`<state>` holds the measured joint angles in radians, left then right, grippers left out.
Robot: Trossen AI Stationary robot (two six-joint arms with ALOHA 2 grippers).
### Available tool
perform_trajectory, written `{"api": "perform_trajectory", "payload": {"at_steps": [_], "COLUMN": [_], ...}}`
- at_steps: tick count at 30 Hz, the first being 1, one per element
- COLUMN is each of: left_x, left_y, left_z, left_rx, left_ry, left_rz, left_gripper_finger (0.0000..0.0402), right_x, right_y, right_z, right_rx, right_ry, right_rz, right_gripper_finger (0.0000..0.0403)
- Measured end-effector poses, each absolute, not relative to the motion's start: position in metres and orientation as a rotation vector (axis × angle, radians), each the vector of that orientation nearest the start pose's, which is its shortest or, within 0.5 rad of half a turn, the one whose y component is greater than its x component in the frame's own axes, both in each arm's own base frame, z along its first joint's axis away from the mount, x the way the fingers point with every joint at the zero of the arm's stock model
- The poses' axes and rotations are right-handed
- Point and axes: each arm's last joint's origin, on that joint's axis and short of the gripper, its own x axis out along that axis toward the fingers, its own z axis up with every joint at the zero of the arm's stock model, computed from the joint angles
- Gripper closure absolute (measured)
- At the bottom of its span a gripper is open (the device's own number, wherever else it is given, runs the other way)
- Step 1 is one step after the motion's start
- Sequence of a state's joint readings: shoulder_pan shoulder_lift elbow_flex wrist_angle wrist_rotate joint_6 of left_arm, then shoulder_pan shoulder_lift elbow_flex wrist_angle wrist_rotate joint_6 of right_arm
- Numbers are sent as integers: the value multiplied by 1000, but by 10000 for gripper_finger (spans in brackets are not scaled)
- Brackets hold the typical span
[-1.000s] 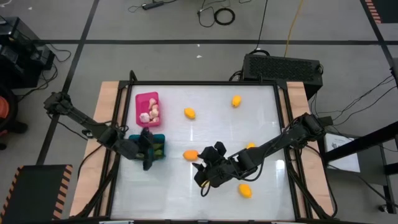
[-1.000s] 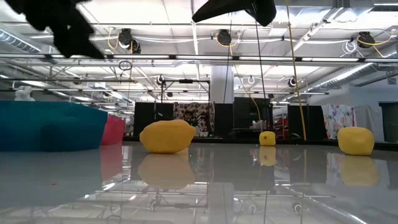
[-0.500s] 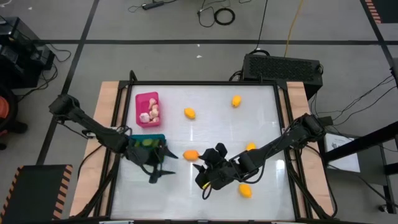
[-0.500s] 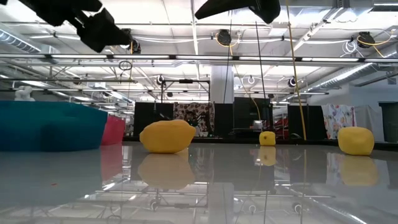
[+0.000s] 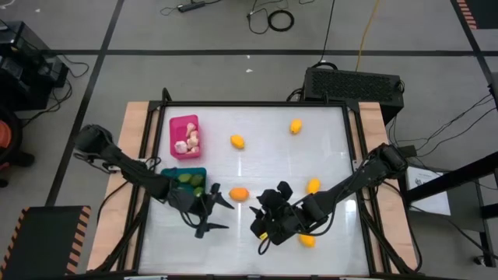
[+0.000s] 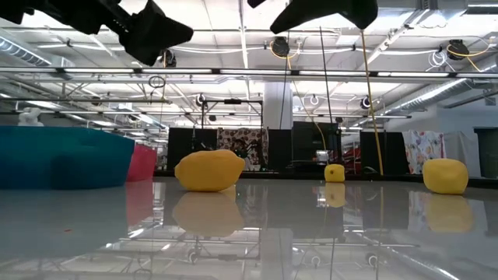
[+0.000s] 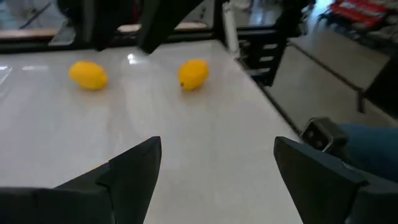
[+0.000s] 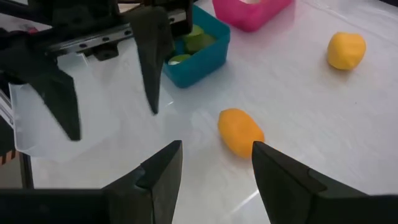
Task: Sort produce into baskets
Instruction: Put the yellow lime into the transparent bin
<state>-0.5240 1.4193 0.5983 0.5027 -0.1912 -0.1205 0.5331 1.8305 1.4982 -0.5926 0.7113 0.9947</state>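
Note:
Several yellow-orange fruits lie on the white table; the nearest one [image 5: 239, 194] [image 8: 240, 131] is between the two grippers. The teal basket [image 5: 187, 181] [image 8: 208, 53] holds green ovals [image 8: 194, 37]. The pink basket [image 5: 184, 134] holds pale bulbs [image 5: 187, 143]. A translucent basket [image 8: 28, 127] shows behind the left arm's fingers. My left gripper [image 5: 215, 212] [image 7: 217, 163] hangs open just off the teal basket's near right corner, nothing between its fingers. My right gripper [image 5: 261, 228] [image 8: 217, 163] is open above the table, pointing at the nearest fruit.
Other fruits lie at the far middle [image 5: 237, 141], the far right [image 5: 296, 126], the right [image 5: 313, 185] and near the front under the right arm [image 5: 308, 239]. Wooden rails [image 5: 138, 155] edge the table on both sides. Bare table lies between the fruits.
My left gripper has left the spot above the teal basket and gone toward the table's near and right edges, sinking a little and tipping from pointing down to nearly level, still open. My right gripper has drifted slightly toward the right edge.

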Motion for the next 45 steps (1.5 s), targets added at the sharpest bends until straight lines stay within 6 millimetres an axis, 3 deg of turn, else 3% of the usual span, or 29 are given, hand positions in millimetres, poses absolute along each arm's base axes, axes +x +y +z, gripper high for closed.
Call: {"api": "perform_trajectory", "payload": {"at_steps": [10,23,30,37,45], "left_x": [256,264,276,283,287], "left_y": [-143,-144,-115,-87,-70], "left_z": [178,157,153,145,143], "left_rx": [1,144,62,-41,-53], "left_ry": [336,339,390,481,503], "left_rz": [-346,-322,-123,-69,-20], "left_gripper_finger": [84,85,85,85,84], "right_x": [348,349,349,349,349], "right_y": [184,184,184,184,184], "right_z": [264,264,265,265,264], "right_rx": [424,428,432,431,424], "right_ry": [576,574,570,570,572], "right_rz": [-502,-499,-497,-497,-497], "right_gripper_finger": [216,216,216,216,216]}}
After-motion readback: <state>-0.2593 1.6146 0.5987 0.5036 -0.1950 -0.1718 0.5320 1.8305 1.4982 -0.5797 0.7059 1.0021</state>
